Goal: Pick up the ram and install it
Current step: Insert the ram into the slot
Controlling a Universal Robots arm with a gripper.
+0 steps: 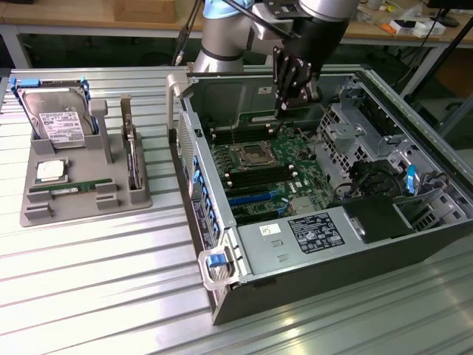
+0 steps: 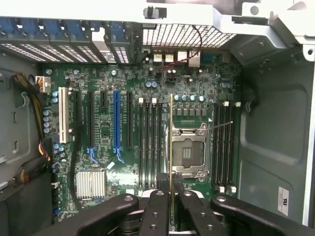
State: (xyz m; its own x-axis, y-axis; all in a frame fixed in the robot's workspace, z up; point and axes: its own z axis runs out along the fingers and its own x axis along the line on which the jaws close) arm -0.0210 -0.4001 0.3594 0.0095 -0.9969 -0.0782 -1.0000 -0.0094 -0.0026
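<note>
**Ram in the grip, not yet seated**

We see the gripper [image 1: 288, 103] inside the open computer case [image 1: 332, 288], low over the green board [image 1: 295, 177]. In the wrist view its fingers [image 2: 158, 206] are drawn close together, clamped on the ram [image 2: 171, 142]. The ram shows edge-on as a thin line running away from the fingertips.

By our reading the pickup is done and the fitting is not. The ram hangs over the board between the bank of black memory slots [image 2: 150, 142] and the empty processor socket [image 2: 189, 152], lined up lengthwise with the slots. Its lower edge does not touch a slot. Nothing shows it pressed home, so the seating remains.

Well apart from the case, on the exterior view's left, a grey tray [image 1: 81, 211] rests on the metal table [image 1: 111, 281]. It carries a hard drive [image 1: 55, 118] standing at the back, a square processor chip [image 1: 50, 170] and a second green stick [image 1: 74, 188] lying flat.

Room around the gripper is tight. The case's back wall stands just behind it, a silver drive cage [image 1: 344, 126] is near on the exterior view's right, and dark cables [image 1: 369, 177] lie beyond that. The socket's raised frame sits just beside the ram's line, with more slots [image 2: 224, 142] on its far side.
</note>
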